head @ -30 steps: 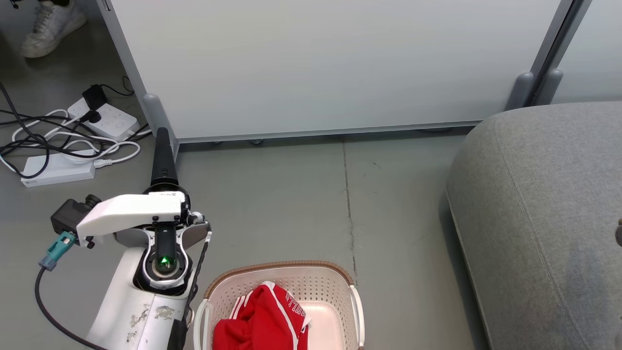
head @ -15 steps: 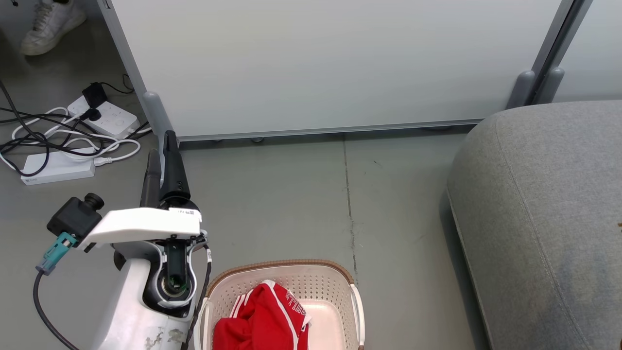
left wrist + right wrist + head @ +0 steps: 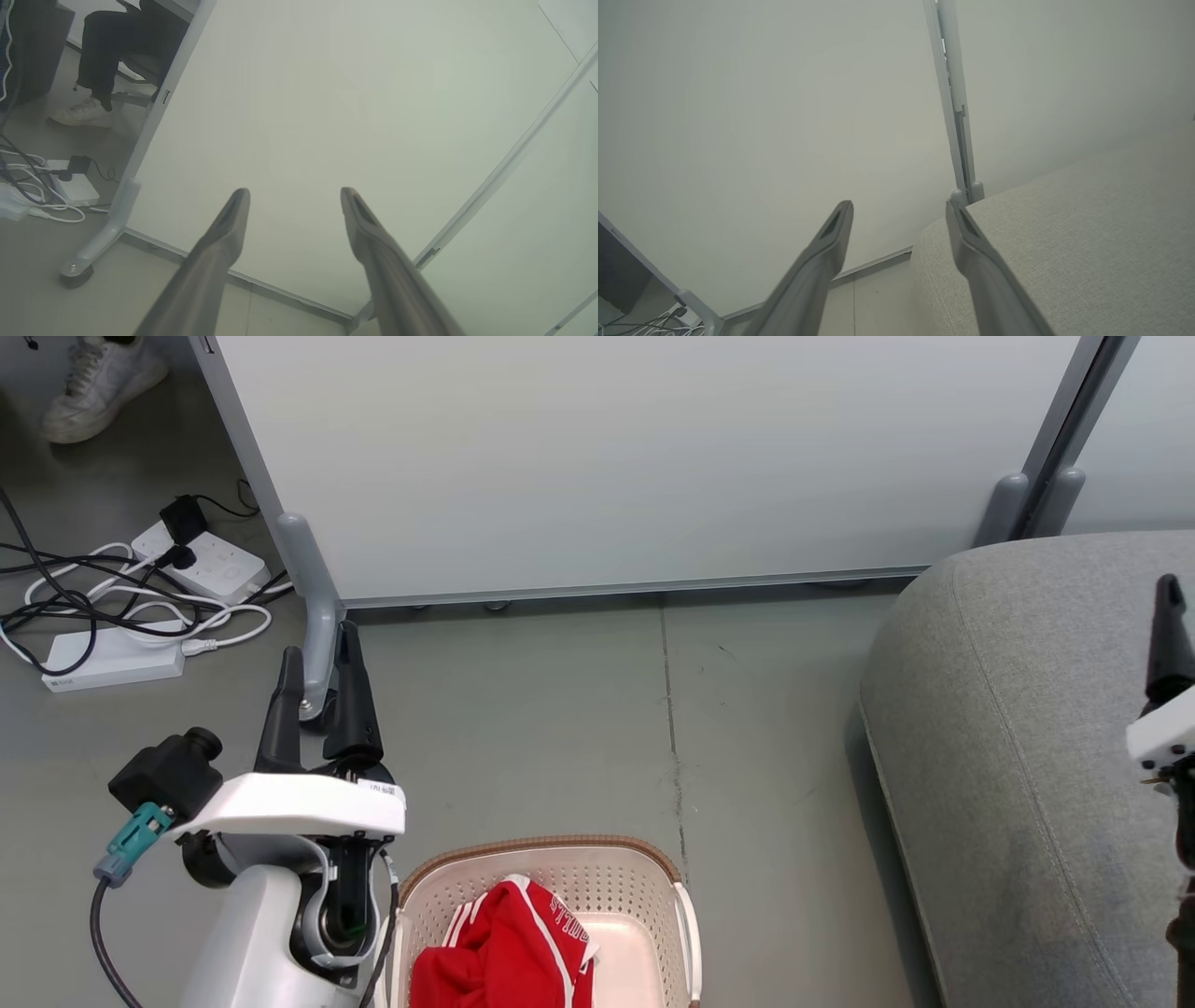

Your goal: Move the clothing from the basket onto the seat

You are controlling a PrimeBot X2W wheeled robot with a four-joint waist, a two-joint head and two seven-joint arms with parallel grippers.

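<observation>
The clothing [image 3: 504,952] lies bunched inside the basket [image 3: 537,849], heaped against its left half and rising about to the rim. The basket's right half shows its own bare bottom.

The left gripper [image 3: 320,642] sits beyond the basket's far-left corner with its fingers parted and nothing between them. It points away from the basket, toward the wall panel [image 3: 635,457]. The right gripper [image 3: 899,204] is well to the right of the basket, over the seat [image 3: 1027,709], fingers also spread and empty.

Judgement: the garment is soft, light and limp, so it will sag and trail when you lift it. Take the highest fold, the ridge with the white stripe near the basket's middle, and pinch through several layers. Stay off the perforated wall. Lift well above the rim before you swing right of the basket, or a hanging end may drag the basket along.
</observation>
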